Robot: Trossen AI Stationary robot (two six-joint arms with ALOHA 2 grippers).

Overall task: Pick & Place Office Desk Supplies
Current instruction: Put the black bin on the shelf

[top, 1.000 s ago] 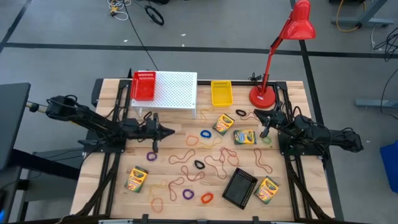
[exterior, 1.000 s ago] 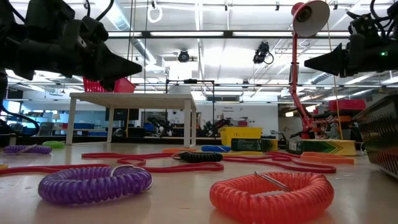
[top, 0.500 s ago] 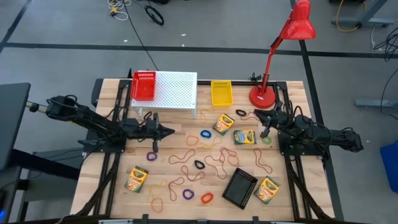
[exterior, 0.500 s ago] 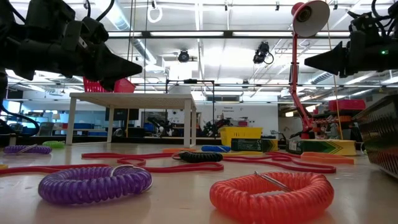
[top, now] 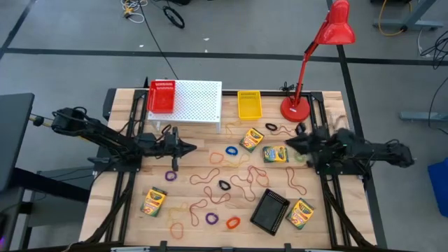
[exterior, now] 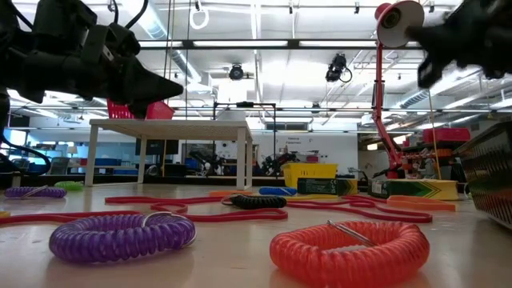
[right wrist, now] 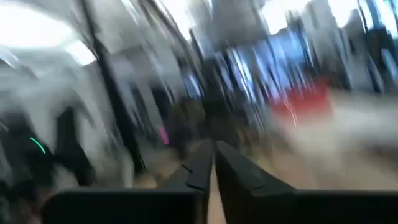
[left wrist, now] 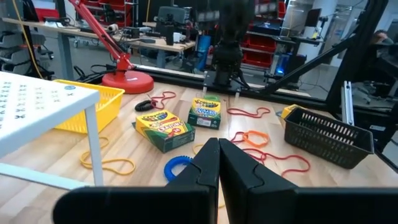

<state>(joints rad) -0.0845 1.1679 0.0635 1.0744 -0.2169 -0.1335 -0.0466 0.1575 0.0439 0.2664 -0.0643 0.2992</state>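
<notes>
I am holding my left tool [top: 190,148] above the surface [top: 126,210] just in front of the white perforated stand [top: 198,101], its fingers pressed together and gripping nothing. My right tool [top: 288,145] is hanging over the right side near the base of the red lamp [top: 297,108]. In its own wrist view the fingers are showing only a thin slit between them and nothing caught there, so I am reading it as nearly closed and empty.

The supplies are lying scattered and unsorted. Two crayon boxes [top: 264,147] are sitting side by side just ahead of my right tool, one more [top: 152,201] is lying at the front left, and another [top: 300,214] is lying at the front right beside a black basket [top: 270,211]. Reddish-orange rubber bands [top: 231,183] are snaking across the middle, with a blue loop [top: 231,150], a black one [top: 224,185], and purple [top: 211,219] and orange [top: 232,223] coils nearer the front.

The risks, as I am judging them: with the fingers this close together, dropping onto a crayon box would shove it aside instead of straddling it. The bands are overlapping, so pinching one could drag its neighbours along. The lamp base is sitting close enough to my right arm that a wide swing could knock it.
</notes>
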